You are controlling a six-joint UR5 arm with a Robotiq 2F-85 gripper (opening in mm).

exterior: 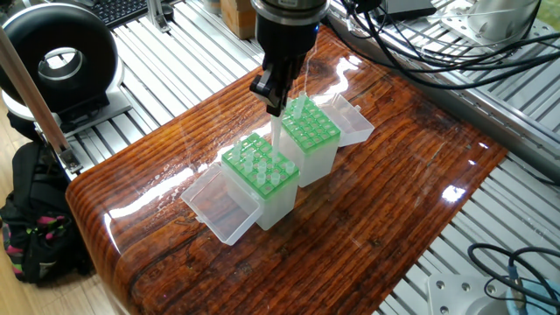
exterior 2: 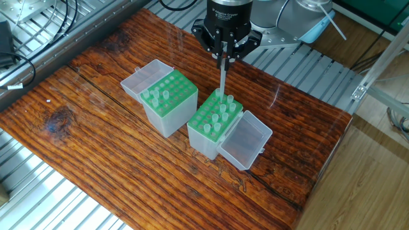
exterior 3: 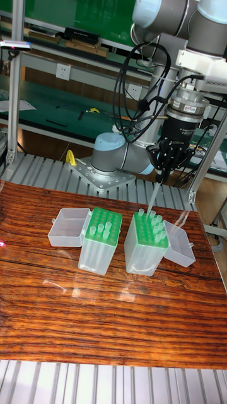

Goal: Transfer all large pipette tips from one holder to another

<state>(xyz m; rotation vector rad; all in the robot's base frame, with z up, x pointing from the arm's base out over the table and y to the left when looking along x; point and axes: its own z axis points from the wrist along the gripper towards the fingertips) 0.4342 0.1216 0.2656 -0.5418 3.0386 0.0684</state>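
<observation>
Gripper point(exterior 2: 224, 58) pointing straight down from the wrist above the table, fingers point(exterior 3: 161, 178) drawn close together, pinching the top of one large pipette tip point(exterior 2: 222, 80) that hangs vertically beneath them.

In one fixed view, the top edge of the frame cuts off the arm, so I see only the gripper point(exterior: 274, 94) low part. The fingertips hide the top of the held pipette tip point(exterior: 275, 133). In the other fixed view, its lower end point(exterior 2: 222, 86) stands just above the green rack point(exterior 2: 216, 115); I cannot tell if it touches. I can count the racked tips, a handful in one rack and more in the other.
</observation>
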